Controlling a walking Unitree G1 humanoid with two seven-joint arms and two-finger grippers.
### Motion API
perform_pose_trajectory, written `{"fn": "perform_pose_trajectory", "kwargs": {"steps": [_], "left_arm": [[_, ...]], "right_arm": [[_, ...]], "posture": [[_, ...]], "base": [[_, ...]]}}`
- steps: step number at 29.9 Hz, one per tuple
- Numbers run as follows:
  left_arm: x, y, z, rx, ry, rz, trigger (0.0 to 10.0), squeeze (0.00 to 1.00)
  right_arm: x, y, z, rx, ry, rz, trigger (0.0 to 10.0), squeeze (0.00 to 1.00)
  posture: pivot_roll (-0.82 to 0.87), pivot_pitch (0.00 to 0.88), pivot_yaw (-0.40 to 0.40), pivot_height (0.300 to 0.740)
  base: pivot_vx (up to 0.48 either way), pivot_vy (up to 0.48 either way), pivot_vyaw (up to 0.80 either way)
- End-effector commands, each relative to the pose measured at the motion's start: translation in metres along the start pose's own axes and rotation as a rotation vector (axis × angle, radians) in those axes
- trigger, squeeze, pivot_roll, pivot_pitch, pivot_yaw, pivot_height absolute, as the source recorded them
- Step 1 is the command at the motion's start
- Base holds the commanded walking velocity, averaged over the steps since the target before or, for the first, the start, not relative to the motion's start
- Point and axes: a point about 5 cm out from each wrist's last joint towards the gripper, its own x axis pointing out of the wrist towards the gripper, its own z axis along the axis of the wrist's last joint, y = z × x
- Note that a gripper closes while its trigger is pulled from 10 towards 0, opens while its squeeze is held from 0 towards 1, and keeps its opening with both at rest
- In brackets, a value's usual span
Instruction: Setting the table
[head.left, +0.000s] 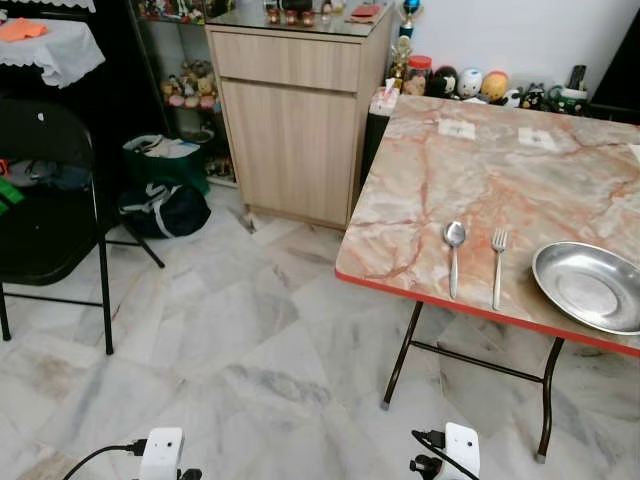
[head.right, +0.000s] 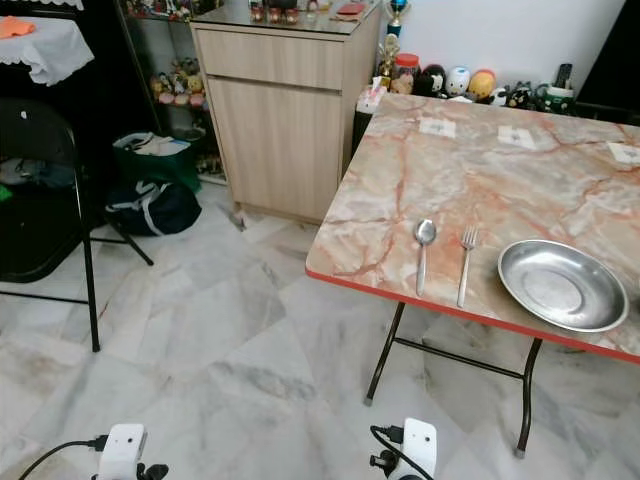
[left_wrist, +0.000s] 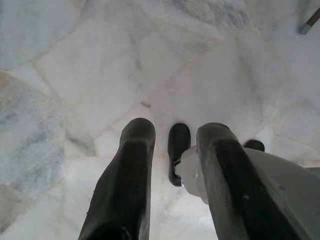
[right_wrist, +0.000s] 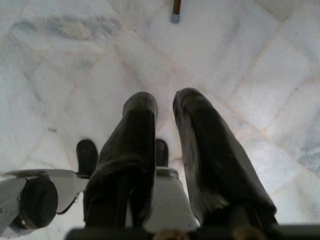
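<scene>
Worktop (head.left: 470, 180), right of frame: spoon (head.left: 454, 255), fork (head.left: 498, 265) and steel plate (head.left: 590, 285) lie side by side near the front edge, so the setting appears largely complete. Left pincer (left_wrist: 172, 150) and right pincer (right_wrist: 165, 125) hang over the floor, fingers apart, empty.

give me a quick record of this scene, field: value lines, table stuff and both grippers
table: marble-pattern top with red edge, on thin dark folding legs
spoon: near the front edge, bowl end away from the robot
fork: just right of the spoon, parallel to it, apart
plate: round metal plate right of the fork, empty
cabinet: wooden cabinet left of the table
chair: black folding chair at far left
left gripper: hangs over the floor, open, holds nothing
right gripper: hangs over the floor, fingers slightly apart, holds nothing
</scene>
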Motion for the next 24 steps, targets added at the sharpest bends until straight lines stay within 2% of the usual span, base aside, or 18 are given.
{"fn": "perform_pose_trajectory", "kwargs": {"steps": [1,19,24], "left_arm": [[0.000,0.000,0.000,-0.007,0.009,0.003,10.0,0.00],[0.000,-0.003,-0.003,-0.007,0.015,-0.003,10.0,0.00],[0.002,-0.017,-0.006,-0.011,0.019,-0.032,10.0,0.00]], "right_arm": [[0.000,0.000,0.003,0.010,-0.009,-0.002,10.0,0.00],[0.000,-0.006,0.006,0.027,-0.038,-0.020,10.0,0.00],[-0.003,-0.026,0.010,0.059,-0.073,-0.054,10.0,0.00]], "posture": [[0.18,0.000,-0.074,0.740],[0.15,0.000,-0.081,0.740],[0.12,0.000,-0.081,0.740]], "base": [[0.000,0.000,0.00],[0.000,0.000,0.00],[0.000,0.000,0.00]]}}
